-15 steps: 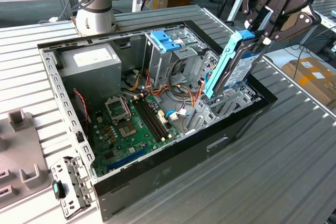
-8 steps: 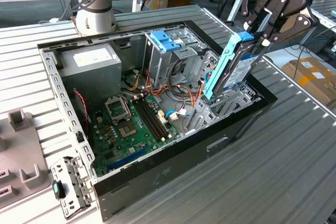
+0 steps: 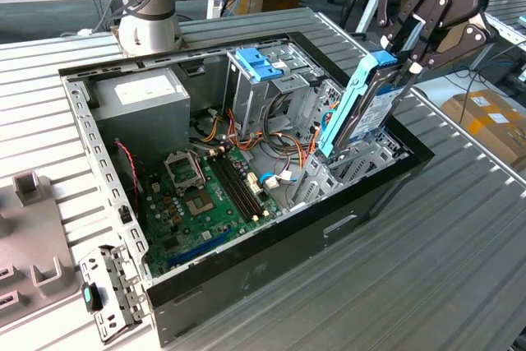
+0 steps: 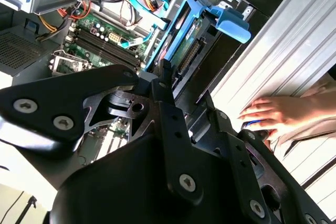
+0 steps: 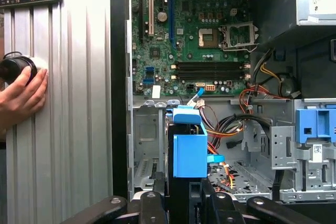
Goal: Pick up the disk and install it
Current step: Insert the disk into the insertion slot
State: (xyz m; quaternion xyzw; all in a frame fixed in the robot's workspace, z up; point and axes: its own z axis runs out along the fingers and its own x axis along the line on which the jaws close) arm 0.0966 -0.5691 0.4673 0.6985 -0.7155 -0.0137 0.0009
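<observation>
While the hand (image 3: 403,59) is clamped on the upper end of the disk (image 3: 366,108), the exterior view shows the drive standing steeply tilted, its lower end dipping into the bay at the corner of the open computer case (image 3: 246,285) on the exterior view's right. The drive cage (image 3: 259,63) with its blue latch stands near it, deeper in the case.

In the second wrist view, the disk (image 4: 184,40) runs away from the hand (image 4: 165,72) up and to the right. A person's hand (image 4: 278,111) rests on the ribbed worktop (image 4: 294,51) outside the case.

In the first wrist view, the blue rail of the disk (image 5: 189,150) rises between the fingertips (image 5: 152,200).

I judge the drive to be stiff, dense for its size and sensitive to knocks. Its plastic rail would flex, so the firm hold is across the flat faces, as taken now.
</observation>
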